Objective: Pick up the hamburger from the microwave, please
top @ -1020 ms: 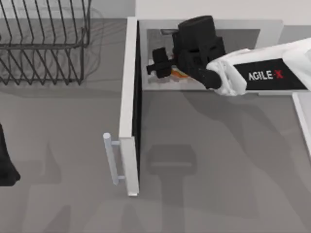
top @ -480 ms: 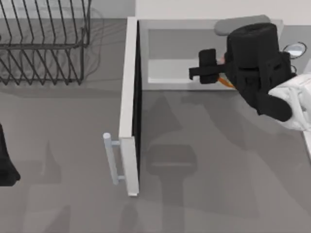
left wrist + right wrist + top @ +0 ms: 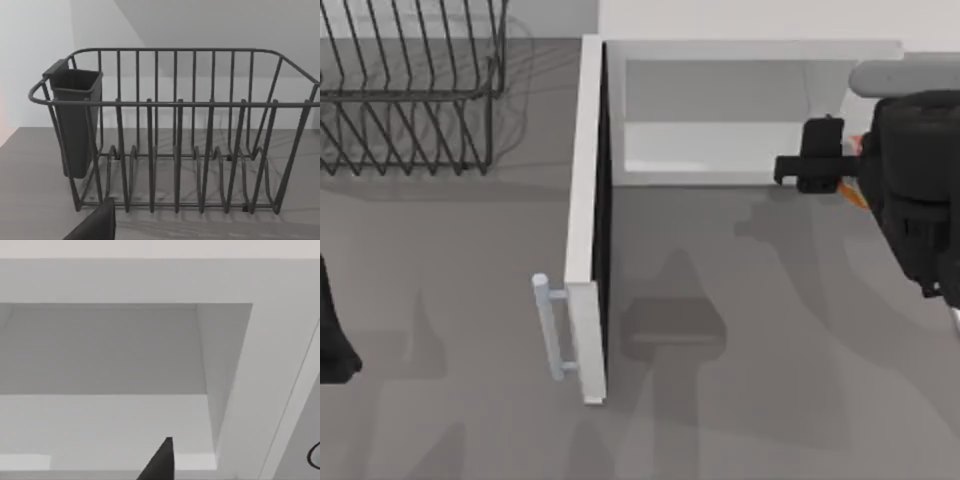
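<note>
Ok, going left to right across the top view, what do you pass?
Left gripper parked at the left edge → wire rack → door handle → open microwave door → microwave cavity → right gripper, with a bit of the orange hamburger at its fingers.

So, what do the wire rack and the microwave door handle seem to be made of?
The wire rack looks like thin metal rod with a dark matt coating: slender bars, bent loops, no shine. The cup hung on its end looks like dark plastic, with flat solid walls. The microwave door handle seems pale plastic or painted metal; its smooth, dull bar leaves this open.
</note>
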`<state>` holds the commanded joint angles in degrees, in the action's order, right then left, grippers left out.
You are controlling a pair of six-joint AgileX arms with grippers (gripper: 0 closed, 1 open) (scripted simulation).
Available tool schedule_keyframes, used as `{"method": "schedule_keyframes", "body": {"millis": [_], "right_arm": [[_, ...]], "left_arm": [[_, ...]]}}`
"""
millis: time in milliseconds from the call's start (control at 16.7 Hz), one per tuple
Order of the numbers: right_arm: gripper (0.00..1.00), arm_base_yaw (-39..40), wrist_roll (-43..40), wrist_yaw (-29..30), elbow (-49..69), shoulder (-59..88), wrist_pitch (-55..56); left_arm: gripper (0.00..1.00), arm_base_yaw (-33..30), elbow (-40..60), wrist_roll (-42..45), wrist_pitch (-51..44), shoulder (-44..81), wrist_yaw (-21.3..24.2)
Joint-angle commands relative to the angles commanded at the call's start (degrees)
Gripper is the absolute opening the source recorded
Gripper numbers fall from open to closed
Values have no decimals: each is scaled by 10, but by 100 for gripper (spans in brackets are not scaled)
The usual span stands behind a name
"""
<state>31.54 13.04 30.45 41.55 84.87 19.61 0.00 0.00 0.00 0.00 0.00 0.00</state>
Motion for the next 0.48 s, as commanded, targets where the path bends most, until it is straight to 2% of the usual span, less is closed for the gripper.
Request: {"method": "schedule_keyframes", "body": {"millis": [300,480], "right_arm": [[0,-2,0,-1,-1,12,8],[0,0,2,3,-15,65,65]], "left_arm": [[100,0,0,0,0,0,0],[100,0,0,0,0,0,0]]}}
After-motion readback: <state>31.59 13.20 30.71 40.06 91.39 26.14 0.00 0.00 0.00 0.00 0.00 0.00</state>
